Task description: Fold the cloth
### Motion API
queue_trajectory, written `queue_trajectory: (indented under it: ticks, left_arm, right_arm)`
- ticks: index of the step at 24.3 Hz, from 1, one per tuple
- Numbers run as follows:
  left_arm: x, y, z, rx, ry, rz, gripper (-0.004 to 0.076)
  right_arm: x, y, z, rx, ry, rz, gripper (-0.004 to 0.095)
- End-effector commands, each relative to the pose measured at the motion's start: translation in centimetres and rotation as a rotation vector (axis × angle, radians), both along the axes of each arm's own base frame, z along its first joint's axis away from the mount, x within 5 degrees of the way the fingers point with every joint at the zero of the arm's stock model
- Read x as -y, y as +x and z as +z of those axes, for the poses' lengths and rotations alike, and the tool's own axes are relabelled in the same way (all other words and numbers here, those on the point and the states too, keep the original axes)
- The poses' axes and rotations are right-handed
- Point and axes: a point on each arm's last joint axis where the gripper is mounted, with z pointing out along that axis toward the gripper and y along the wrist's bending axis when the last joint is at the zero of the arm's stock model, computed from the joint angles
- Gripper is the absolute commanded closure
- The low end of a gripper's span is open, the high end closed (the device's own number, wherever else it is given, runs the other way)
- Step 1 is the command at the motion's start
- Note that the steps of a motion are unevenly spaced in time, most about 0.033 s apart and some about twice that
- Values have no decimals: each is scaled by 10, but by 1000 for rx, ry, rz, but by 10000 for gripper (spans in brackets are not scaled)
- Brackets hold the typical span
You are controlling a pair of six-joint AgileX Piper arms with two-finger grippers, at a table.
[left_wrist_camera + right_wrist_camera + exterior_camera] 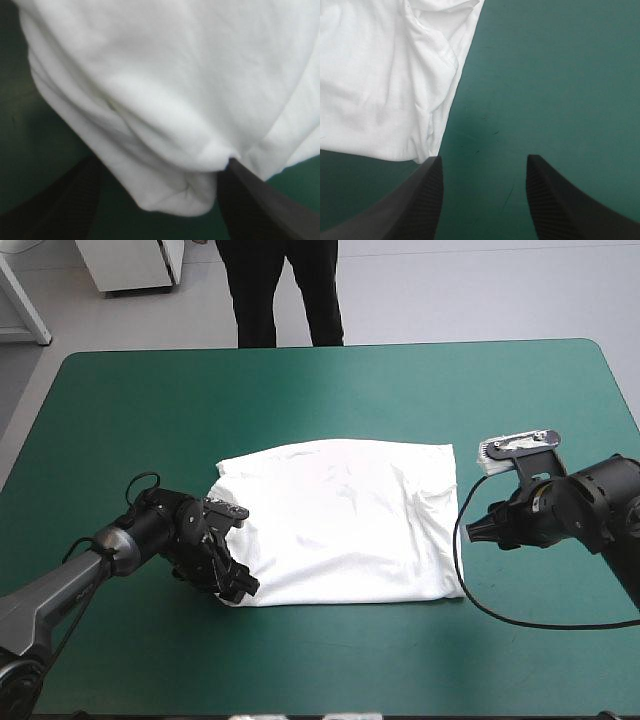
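The white T-shirt (pixel 340 525) lies flat near the middle of the teal-green table as a roughly square bundle, with wrinkles along its right side. My left gripper (pixel 238 588) sits at its near left corner. In the left wrist view the black fingers (pixel 75 205) stand apart, and a rounded fold of the T-shirt (pixel 170 100) bulges between them, left gripper (pixel 163 162) open. My right gripper (pixel 470 532) hovers just off the shirt's right edge. It is open (pixel 484 157) over bare cover, with the T-shirt's near right corner (pixel 385 90) beside one finger.
Bare teal-green cover (pixel 330 390) runs around the shirt on every side, widest to the left and right. A narrower strip of cover (pixel 350 660) lies between the shirt and the table's near edge.
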Motion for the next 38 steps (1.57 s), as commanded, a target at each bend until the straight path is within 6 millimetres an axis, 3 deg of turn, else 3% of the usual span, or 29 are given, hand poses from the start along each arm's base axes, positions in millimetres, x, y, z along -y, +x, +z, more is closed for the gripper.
queue_trajectory:
  ticks: [1,5,8,13,19,24,29,31,37,38]
  left_arm:
    - [16,4,-11,-1,-48,4,257]
    - [20,6,-22,-28,-38,13,358]
    - [21,9,-27,-23,-37,17,528]
    - [22,13,-26,17,-46,4,726]
    - [22,12,-27,14,-45,-4,734]
    - [21,12,-27,5,-38,-11,734]
    - [21,11,-27,5,-35,-17,734]
    - [21,11,-27,5,-35,-17,734]
    - [21,11,-27,4,-38,-15,734]
    - [21,11,-27,4,-38,-15,734]
  right_arm:
    - [5,-4,11,50,9,-33,422]
    - [4,-6,-12,-26,-7,-30,422]
    - [-2,-7,-52,-100,35,-11,422]
    - [-15,1,-81,-134,117,32,419]
    - [-27,29,-117,-249,87,29,302]
    - [-35,42,-139,-282,92,45,302]
    - [-39,42,-157,-342,115,49,319]
    - [-40,41,-159,-352,128,56,407]
    - [-44,40,-160,-360,155,88,881]
    - [-44,40,-160,-360,160,88,923]
